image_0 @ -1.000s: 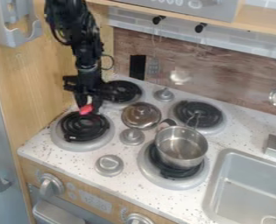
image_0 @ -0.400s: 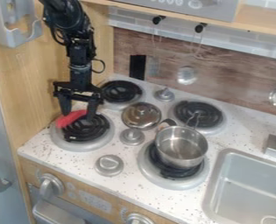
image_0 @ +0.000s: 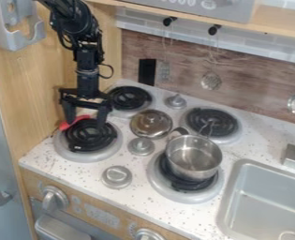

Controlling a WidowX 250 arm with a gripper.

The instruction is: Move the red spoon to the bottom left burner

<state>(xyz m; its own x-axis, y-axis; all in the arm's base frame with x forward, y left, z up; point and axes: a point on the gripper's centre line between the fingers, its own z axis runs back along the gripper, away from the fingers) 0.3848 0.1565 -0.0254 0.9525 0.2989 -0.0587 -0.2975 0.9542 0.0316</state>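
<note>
As the pot (image_0: 194, 159) stands (upright), its inside shows.

Side wall (image_0: 40, 82) closes the left of the gripper (image_0: 85, 124); clearance there is tight. Red spoon (image_0: 67, 124) lies low by the left rear rim of the bottom left burner (image_0: 91, 136), under the gripper. To the right, the lid (image_0: 151, 123) and middle knob (image_0: 141, 146) obstruct low passage, with the pot (image_0: 194, 158) beyond. A free low lane runs across the worktop (image_0: 49, 159) in front of that burner, up to the front knob (image_0: 116, 177). Overhead access to the top right burner (image_0: 212, 122) is open in front of the hanging utensil (image_0: 210, 81).
</note>
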